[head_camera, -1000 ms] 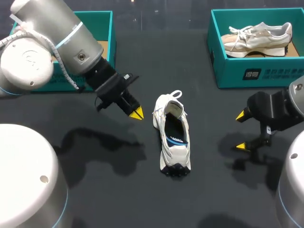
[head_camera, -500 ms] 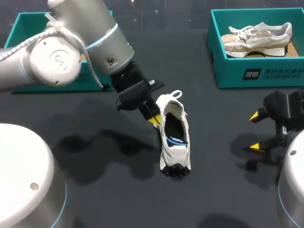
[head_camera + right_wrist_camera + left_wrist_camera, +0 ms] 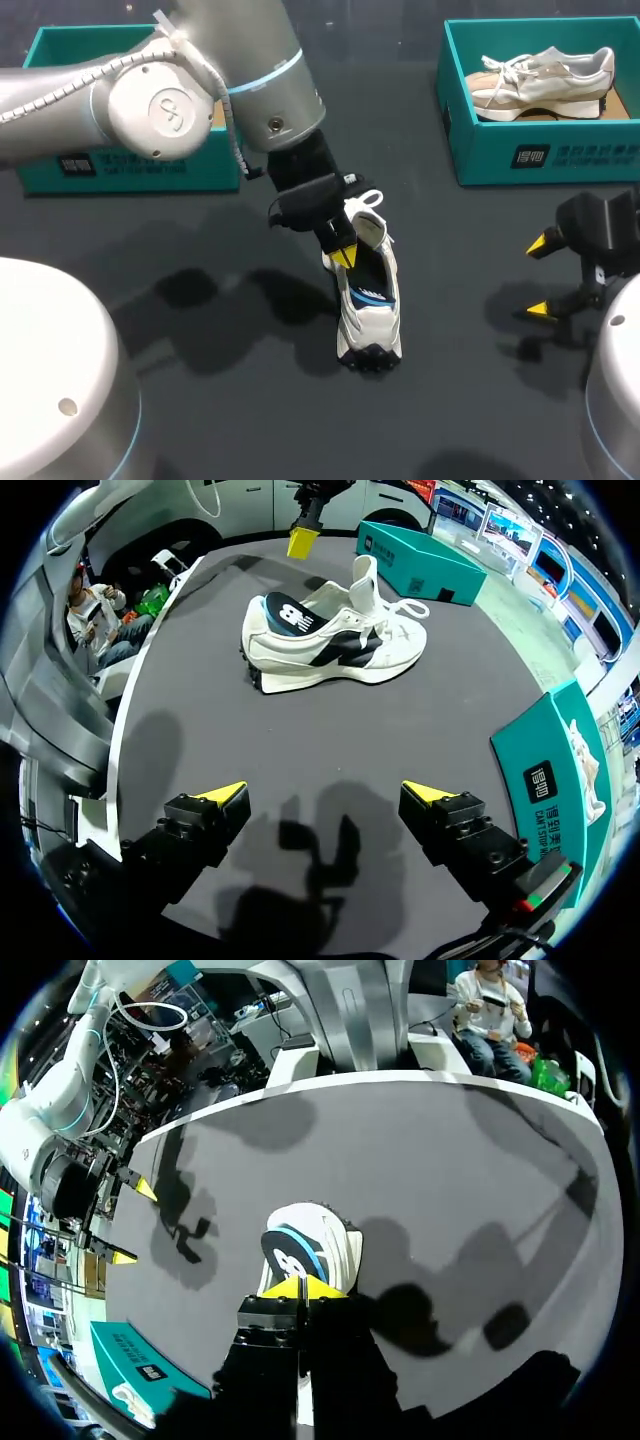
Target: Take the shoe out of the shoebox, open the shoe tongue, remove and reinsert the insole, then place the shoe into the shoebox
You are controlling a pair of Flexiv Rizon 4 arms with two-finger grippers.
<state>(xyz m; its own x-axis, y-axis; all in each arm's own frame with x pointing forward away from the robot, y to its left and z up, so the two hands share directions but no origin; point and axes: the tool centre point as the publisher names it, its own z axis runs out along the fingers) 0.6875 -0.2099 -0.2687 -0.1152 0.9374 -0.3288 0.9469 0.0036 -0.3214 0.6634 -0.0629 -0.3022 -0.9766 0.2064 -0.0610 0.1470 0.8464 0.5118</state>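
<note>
On table (image 3: 250, 410), shoe (image 3: 368, 322) lengthwise, toe away.

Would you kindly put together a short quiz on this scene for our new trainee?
1. True or false: the white shoe lies on its side.
2. Which arm's tool is at the white shoe's opening?
3. The right tool is: A) open, with nothing between its fingers; B) shut on the white shoe; C) shut on a lace.

Key:
1. False. It stands upright on its sole.
2. The left tool.
3. A.
</note>
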